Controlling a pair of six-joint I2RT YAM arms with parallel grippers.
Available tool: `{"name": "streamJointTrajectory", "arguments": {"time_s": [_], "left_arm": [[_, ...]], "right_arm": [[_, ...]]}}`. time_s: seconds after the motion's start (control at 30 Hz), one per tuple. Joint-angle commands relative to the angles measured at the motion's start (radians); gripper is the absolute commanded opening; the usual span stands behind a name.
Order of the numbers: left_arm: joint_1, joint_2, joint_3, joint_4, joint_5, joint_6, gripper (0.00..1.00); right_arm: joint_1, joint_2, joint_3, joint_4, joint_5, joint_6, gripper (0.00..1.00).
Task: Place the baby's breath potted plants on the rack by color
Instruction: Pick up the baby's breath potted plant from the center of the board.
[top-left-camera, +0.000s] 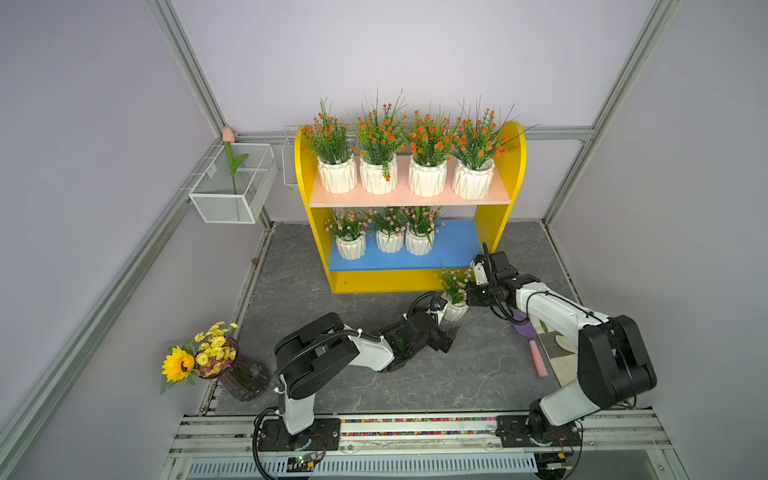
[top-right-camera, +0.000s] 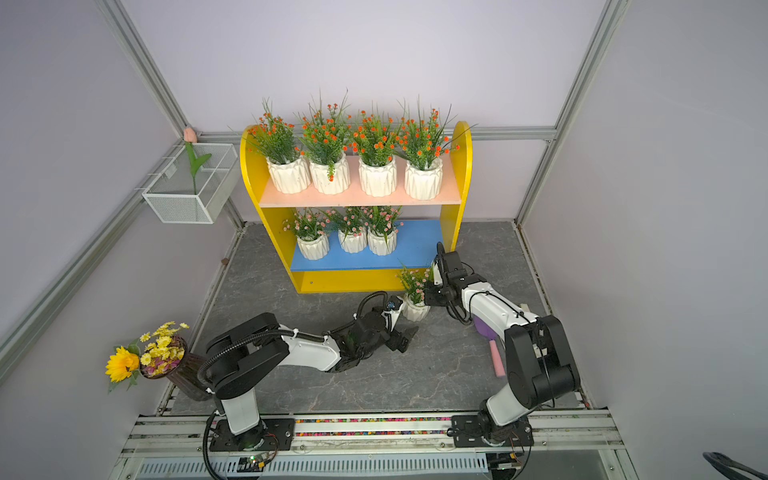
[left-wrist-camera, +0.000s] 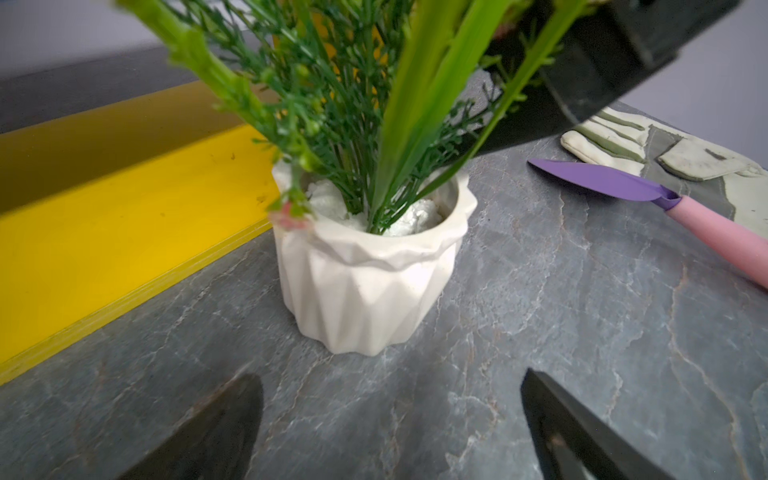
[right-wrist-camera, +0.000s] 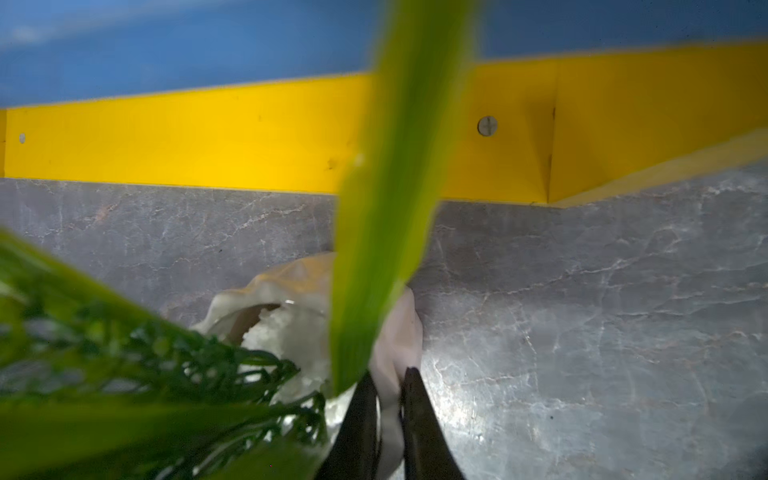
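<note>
— Right pincer (right-wrist-camera: 388, 382)?
— Pressed together on the rim wall of a white faceted pot of green sprigs with pale pink blooms (right-wrist-camera: 291, 286). The pot stands on the grey marbled worktop (top-left-camera: 457, 374), just before the right front corner of the yellow two-tier rack (top-left-camera: 386, 280).
— Left pincer (left-wrist-camera: 390, 432)?
— Spread, just short of the pot, touching nothing.
— Step in hand?
— Grasping the last plant, in my judgement. Four orange-bloomed white pots (top-left-camera: 428, 178) fill the pale pink upper board (top-left-camera: 409, 198). Three pink-bloomed white pots (top-left-camera: 390, 241) sit on the blue lower board (top-left-camera: 455, 245), whose right end is free.
— Next move?
— Lift the pot upright, pass it under the upper board and set it in that gap.
</note>
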Motion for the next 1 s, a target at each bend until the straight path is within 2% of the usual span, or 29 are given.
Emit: {"name": "streamJointTrajectory", "arguments": {"time_s": [0.0,0.53,0.77,0.97], "left_arm": [[-0.004,-0.001,0.005,0.043,-0.011,0.017,0.99],[-0.005,-0.019,0.017,0.092,0.007,0.045,1.00],[-0.014,-0.020,0.018,0.112,0.009,0.055,0.99],[-0.019,-0.020,0.016,0.117,0.006,0.059,0.99]], "right_arm": [[0.001,-0.041,0.009,-0.032,-0.032,-0.007,0.11],[0.073,-0.217,-0.018,-0.131,-0.093,0.003,0.11],[0.106,-0.236,-0.035,-0.137,-0.117,0.018,0.11],[0.114,-0.249,-0.053,-0.115,-0.186,0.038,0.11]]}}
